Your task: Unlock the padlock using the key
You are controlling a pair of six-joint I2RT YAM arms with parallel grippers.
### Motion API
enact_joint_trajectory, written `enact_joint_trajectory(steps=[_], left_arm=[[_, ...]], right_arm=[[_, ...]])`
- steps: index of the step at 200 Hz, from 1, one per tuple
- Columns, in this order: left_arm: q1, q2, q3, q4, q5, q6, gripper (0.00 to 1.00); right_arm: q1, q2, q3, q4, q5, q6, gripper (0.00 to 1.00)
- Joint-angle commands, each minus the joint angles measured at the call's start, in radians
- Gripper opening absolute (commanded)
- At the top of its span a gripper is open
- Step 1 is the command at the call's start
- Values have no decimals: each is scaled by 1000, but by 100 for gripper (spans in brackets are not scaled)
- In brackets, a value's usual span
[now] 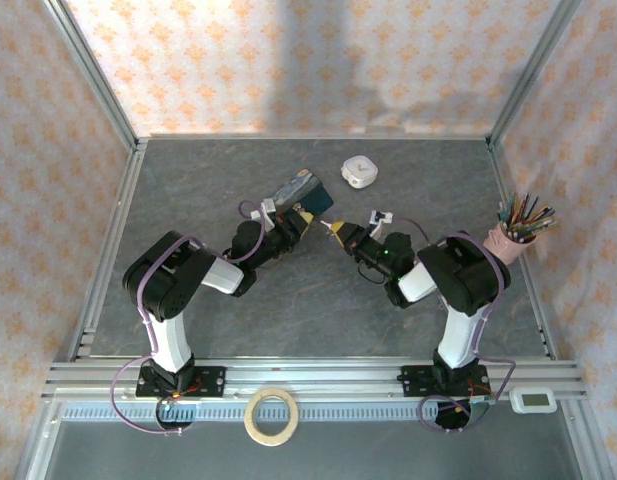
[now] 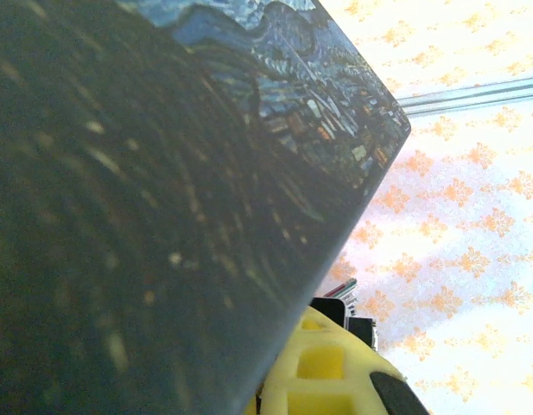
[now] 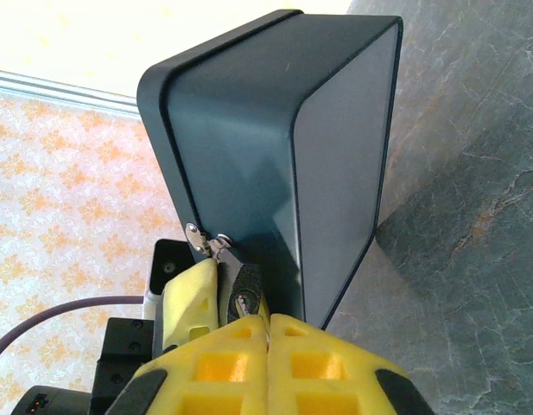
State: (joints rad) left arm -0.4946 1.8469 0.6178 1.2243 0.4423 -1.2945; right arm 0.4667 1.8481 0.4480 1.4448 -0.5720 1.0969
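Note:
The tiny dark padlock [image 3: 245, 282] hangs from a small metal hasp [image 3: 204, 239] on the edge of an upright dark blue tin [image 3: 249, 138]. My left gripper [image 1: 304, 218] is shut on the padlock, with one yellow finger [image 3: 188, 298] showing on its left side. My right gripper [image 3: 268, 318] is shut on the key [image 3: 241, 304], whose toothed silver shaft sits just short of the padlock's keyhole; the key's head is hidden between the pads. In the left wrist view the tin's painted face [image 2: 162, 216] is very close and one yellow finger [image 2: 335, 367] shows below it.
A white rounded-square case [image 1: 359, 171] lies behind the tin [image 1: 306, 189]. A pink cup of pencils [image 1: 515, 235] stands at the right. A tape roll [image 1: 271, 415] lies on the front rail. Patterned walls enclose the grey table [image 1: 318, 300].

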Motion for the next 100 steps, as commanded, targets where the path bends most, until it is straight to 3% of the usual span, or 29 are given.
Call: enact_joint_trajectory(steps=[1,100], left_arm=[[8,-6,-1,99,18,-6,0],[4,-26,-2,57,16,24,0]], right_arm=[[9,24,26,53,5,-3,0],[28,45,70,30,-9,-12,0]])
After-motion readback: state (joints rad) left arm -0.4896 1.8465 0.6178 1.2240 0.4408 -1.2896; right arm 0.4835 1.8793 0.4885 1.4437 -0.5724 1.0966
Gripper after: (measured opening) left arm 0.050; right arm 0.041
